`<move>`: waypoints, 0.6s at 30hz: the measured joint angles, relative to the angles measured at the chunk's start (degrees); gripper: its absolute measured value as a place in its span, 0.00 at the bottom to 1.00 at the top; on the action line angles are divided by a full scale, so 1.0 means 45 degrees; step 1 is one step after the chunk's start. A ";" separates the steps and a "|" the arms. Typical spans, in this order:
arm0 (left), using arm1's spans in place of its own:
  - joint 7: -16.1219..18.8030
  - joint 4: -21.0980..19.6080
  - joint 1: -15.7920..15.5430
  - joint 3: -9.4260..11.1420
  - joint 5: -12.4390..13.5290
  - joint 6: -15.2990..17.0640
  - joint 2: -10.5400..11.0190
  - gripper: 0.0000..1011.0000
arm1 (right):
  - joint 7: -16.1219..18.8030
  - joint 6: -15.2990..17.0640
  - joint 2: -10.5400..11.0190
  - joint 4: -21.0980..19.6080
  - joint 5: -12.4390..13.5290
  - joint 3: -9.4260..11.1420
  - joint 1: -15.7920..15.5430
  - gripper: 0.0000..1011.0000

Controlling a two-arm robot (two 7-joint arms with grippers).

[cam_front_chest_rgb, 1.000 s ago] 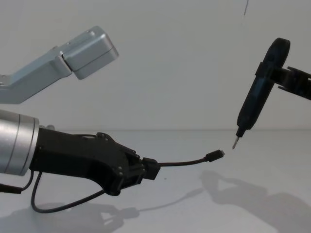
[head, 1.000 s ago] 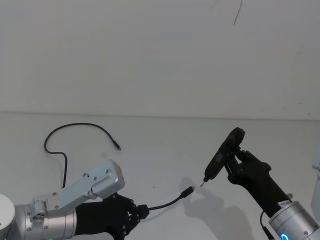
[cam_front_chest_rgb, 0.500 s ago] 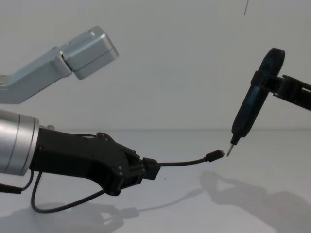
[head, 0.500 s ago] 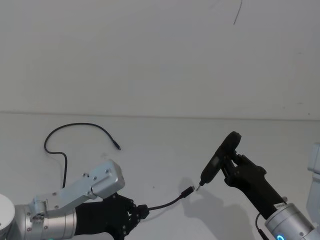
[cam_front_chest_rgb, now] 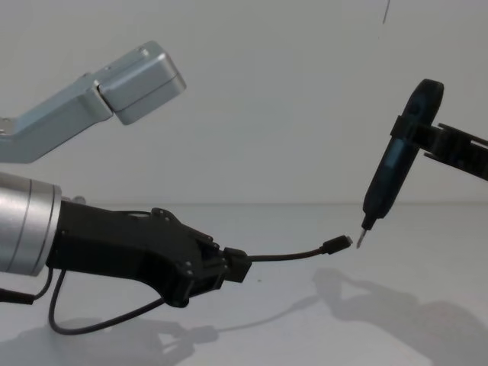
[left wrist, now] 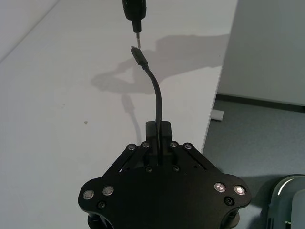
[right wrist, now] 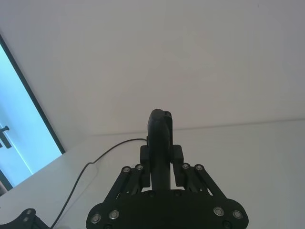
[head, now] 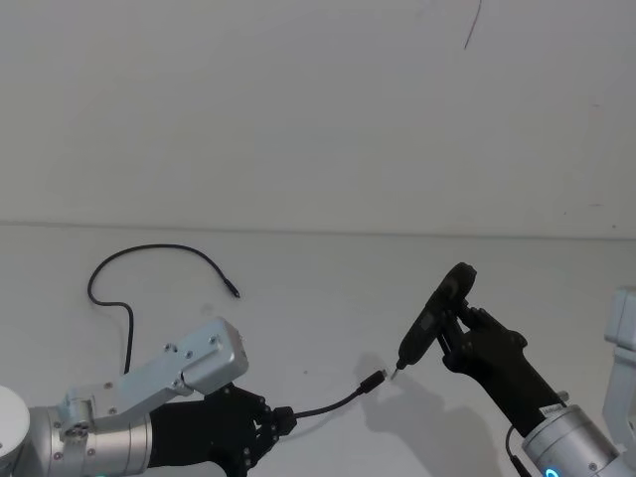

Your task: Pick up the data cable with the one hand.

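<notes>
- Since a second ago, the right gripper (head: 459,320) has come down and toward the middle, so the pen tool (cam_front_chest_rgb: 399,152) it holds now has its tip just beside the plug (cam_front_chest_rgb: 336,243).
- Nearest the robot, at the near left edge of the table (head: 318,288), the left gripper (cam_front_chest_rgb: 229,267) is closed tight on the data cable (left wrist: 157,98), a short way back from the plug.
- That cable end sticks out in the air, above the table, and points at the pen tip.
- To do this well, I think the left gripper should keep its firm squeeze and stay level, so the plug does not wobble.
- Farther back, the rest of the cable lies in a loop near the far left of the table.
- Hard to tell: whether the tip touches the plug, and how the cable runs under the left arm.
</notes>
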 joint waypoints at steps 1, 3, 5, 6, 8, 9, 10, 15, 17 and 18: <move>-0.0001 0.0000 0.0000 0.0000 -0.0001 0.0000 -0.0002 0.05 | -0.0009 -0.0017 0.0004 0.0000 -0.0007 -0.0014 0.0002 0.27; -0.0001 0.0000 0.0000 0.0002 0.0000 0.0000 -0.0001 0.05 | -0.0042 -0.0046 0.0014 -0.0001 -0.0015 -0.0034 0.0006 0.27; 0.0000 0.0000 0.0000 0.0001 0.0000 0.0000 -0.0001 0.05 | -0.0050 -0.0064 0.0019 -0.0006 -0.0014 -0.0049 0.0007 0.27; 0.0000 0.0001 0.0000 0.0000 0.0000 0.0000 -0.0001 0.05 | -0.0056 -0.0076 0.0020 -0.0016 0.0002 -0.0059 0.0010 0.27; 0.0000 0.0000 0.0000 0.0001 0.0000 0.0000 0.0000 0.05 | -0.0061 -0.0076 0.0020 -0.0030 0.0032 -0.0066 0.0010 0.27; 0.0000 0.0000 0.0000 0.0000 0.0000 0.0000 -0.0001 0.05 | -0.0068 -0.0075 0.0017 -0.0047 0.0080 -0.0068 0.0010 0.27; -0.0001 0.0000 0.0000 0.0000 0.0000 0.0000 0.0000 0.05 | -0.0076 -0.0058 0.0011 -0.0059 0.0141 -0.0070 0.0010 0.27; 0.0000 0.0000 0.0000 0.0000 0.0000 0.0000 -0.0001 0.05 | -0.0104 0.0066 -0.0012 -0.0101 0.0395 -0.0068 0.0003 0.27; 0.0000 0.0001 0.0000 0.0001 0.0000 0.0000 -0.0002 0.05 | -0.0111 0.0135 -0.0028 -0.0117 0.0540 -0.0062 0.0001 0.27; 0.0000 0.0000 0.0000 0.0000 0.0000 0.0000 -0.0001 0.05 | -0.0113 0.0162 -0.0036 -0.0123 0.0585 -0.0062 0.0001 0.27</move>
